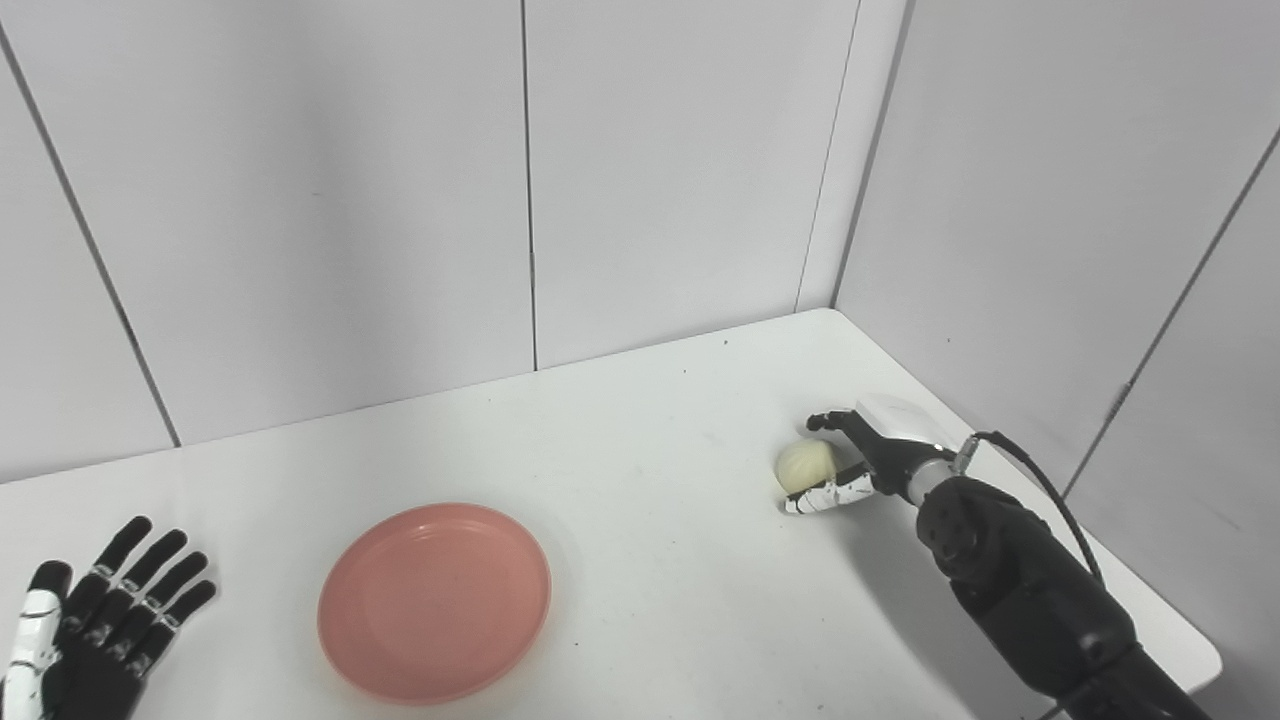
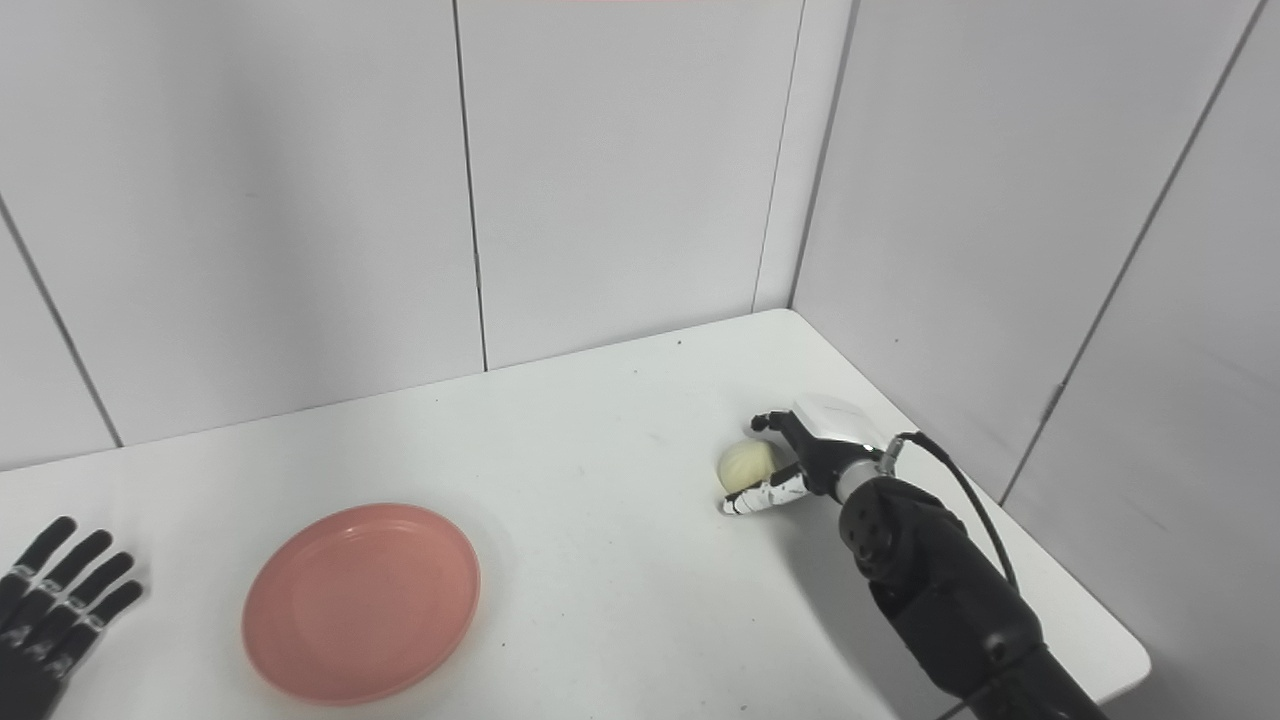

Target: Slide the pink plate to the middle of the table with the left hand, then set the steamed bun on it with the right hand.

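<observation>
The round pink plastic plate (image 1: 434, 602) lies on the white surface (image 1: 640, 440) left of centre, holding nothing. The pale, round steamed bun (image 1: 806, 465) sits well apart from it, toward the right edge, cupped between the fingers and thumb of the black-and-white right hand (image 1: 850, 462); whether the bun rests on the surface or is lifted is unclear. The black left hand (image 1: 95, 620) lies flat, fingers spread, near the left corner, partly cut off by the frame

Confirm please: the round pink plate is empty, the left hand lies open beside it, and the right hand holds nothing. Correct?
Yes. The left eye view shows the right hand open around the pale steamed bun. The rest is right.
</observation>
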Motion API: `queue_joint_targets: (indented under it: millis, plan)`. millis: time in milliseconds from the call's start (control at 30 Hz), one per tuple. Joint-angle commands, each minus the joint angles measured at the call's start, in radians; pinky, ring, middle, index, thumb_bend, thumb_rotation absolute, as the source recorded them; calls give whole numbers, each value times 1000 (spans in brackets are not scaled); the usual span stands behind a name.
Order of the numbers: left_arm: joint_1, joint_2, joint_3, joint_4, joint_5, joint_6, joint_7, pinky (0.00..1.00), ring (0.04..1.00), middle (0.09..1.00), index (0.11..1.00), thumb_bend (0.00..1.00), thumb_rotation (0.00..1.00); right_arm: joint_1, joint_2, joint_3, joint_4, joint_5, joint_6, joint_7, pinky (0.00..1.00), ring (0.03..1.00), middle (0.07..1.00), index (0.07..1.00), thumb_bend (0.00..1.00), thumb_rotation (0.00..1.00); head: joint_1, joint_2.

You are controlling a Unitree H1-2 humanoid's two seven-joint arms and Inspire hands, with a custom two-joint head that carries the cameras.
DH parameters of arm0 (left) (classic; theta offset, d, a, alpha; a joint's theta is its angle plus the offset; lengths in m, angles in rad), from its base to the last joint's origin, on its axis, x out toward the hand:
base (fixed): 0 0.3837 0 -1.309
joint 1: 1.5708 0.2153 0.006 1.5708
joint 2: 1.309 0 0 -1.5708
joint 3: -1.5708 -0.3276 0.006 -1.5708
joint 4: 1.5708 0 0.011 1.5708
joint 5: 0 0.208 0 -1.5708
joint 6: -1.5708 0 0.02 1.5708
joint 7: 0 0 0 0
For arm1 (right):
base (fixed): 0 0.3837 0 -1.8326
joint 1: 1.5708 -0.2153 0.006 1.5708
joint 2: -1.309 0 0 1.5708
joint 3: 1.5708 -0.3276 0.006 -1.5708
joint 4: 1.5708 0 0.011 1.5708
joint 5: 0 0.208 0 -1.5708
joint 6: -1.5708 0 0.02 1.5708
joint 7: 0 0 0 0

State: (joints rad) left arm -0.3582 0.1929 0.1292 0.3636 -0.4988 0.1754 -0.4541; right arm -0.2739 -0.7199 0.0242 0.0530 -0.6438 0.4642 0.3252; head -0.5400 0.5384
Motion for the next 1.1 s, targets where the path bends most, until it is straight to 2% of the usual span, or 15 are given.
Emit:
queue_joint_targets:
  millis: [0,133,167,200,233,267,367,467,633,767,900,1067]
  plan:
    - [61,11,-8,38,22,95,32,841,855,882,894,677,818,-50,-14,-16,-29,-46,5,17,748,834,849,821,1000,387,0,1]
    - [63,12,-9,31,16,100,32,852,861,887,900,672,821,-46,-9,-13,-40,-25,-22,-10,639,767,806,803,997,277,-1,4]
    - [63,12,-10,29,16,103,35,848,859,885,898,674,818,-44,-7,-16,-40,-18,-38,-24,472,590,657,767,940,160,-1,5]
    - [64,12,-11,27,14,104,35,847,858,885,898,674,816,-42,-5,-18,-35,-14,-56,-38,396,493,574,750,851,99,-1,5]
    - [64,13,-11,26,13,104,34,849,859,887,900,672,816,-42,-6,-17,-27,-9,-74,-50,394,471,530,726,713,50,-1,5]
    - [64,13,-11,26,11,104,32,855,862,890,904,668,819,-42,-8,-17,-17,-1,-96,-63,473,522,496,614,594,16,-1,5]
    - [62,13,-12,28,13,104,35,857,864,892,906,666,820,-43,-6,-26,27,40,-172,-108,484,527,481,523,535,2,7,1]
    - [61,11,-13,28,13,106,38,861,867,896,908,660,823,-50,4,-28,58,59,-195,-141,475,516,483,504,522,0,6,-3]
    - [54,8,-14,49,14,95,32,865,872,900,913,658,827,-61,14,-20,74,68,-177,-160,462,504,470,525,515,0,12,-10]
    - [52,3,-18,57,18,86,30,871,878,905,917,655,835,-62,14,-29,80,90,-189,-169,472,511,470,525,515,0,23,-17]
    - [49,-3,-27,68,27,74,30,874,880,907,917,650,844,-60,6,-46,69,118,-191,-170,476,518,470,526,515,0,38,-31]
    - [44,-10,-38,91,40,49,30,877,881,909,917,663,837,-60,-11,-57,60,129,-222,-188,433,488,463,527,516,0,55,-38]
